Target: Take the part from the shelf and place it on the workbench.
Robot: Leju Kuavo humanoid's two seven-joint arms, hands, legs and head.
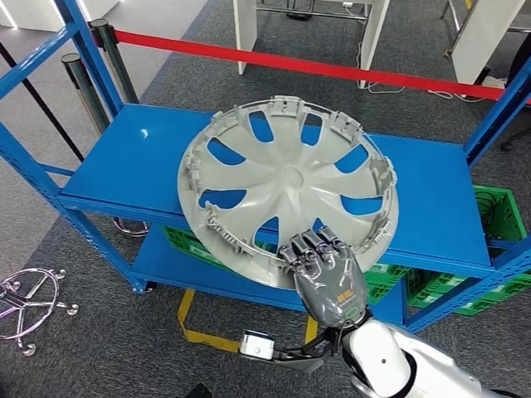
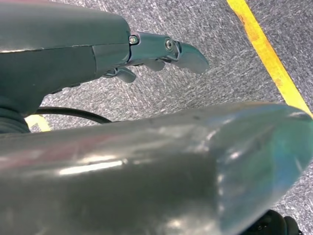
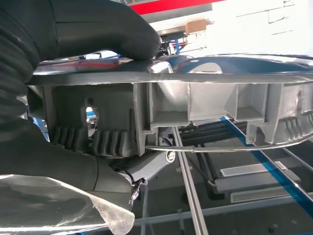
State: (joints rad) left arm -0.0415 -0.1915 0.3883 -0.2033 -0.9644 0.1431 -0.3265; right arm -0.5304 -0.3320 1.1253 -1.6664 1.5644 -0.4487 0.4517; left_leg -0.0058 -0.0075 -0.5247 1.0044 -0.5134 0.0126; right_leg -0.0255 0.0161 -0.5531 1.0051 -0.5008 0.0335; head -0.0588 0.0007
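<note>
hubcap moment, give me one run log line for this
phase: grasp on shelf | right hand grips near rim of grey hubcap | hubcap on blue shelf, overhanging front edge | left hand holds nothing, over floor

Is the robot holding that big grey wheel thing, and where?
Yes. The right robot hand grips the grey wheel cover by its near rim; the left robot hand holds nothing.

right hand (image 1: 327, 278) grips wheel cover (image 1: 284, 178) rim | blue shelf (image 1: 125, 162)

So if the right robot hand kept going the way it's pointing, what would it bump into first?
Nothing new: the right robot hand already grips the rim of the grey wheel cover. Pushing on would probably slide the cover farther over the blue shelf, toward the red barrier tape, though depth is unclear.
</note>
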